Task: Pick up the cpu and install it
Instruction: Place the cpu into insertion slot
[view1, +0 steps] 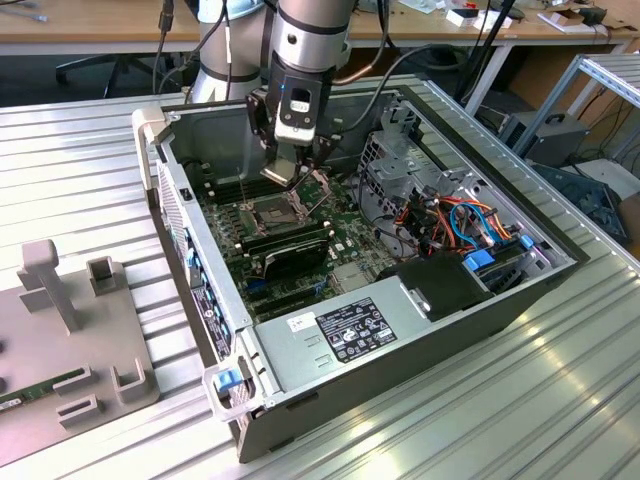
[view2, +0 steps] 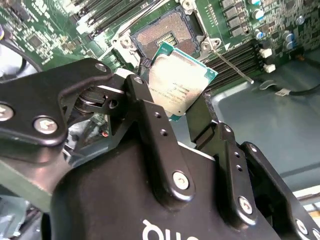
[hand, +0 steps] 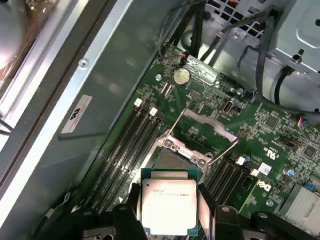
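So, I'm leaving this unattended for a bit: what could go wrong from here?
The cpu, pinched by its edges in the claw, hangs near the open socket and looks tilted; landing skewed could bend contacts. That narrow grip might also slip. The retention lever beside the socket could snag the claw.

Arm (view1: 312, 30): cylindrical links in a silver-grey metal finish, with a darker grey band at the joint.
Wrist block (view1: 296, 100): black housing with a white panel and a small blue light.
Cables (view1: 205, 45): black leads run alongside the arm. One copper-coloured hose (view1: 352, 68) loops on the exterior view's right of it.
Gripper (view2: 172, 102): matt black body. White lettering is partly visible on its housing in the second wrist view.
Fingers (view2: 150, 130): two flat black bars, each drilled with small holes and fastened by silver round-head screws (view2: 180, 180).
Linkage plate (view2: 55, 95): black with a rounded outline, carrying two further silver screws.
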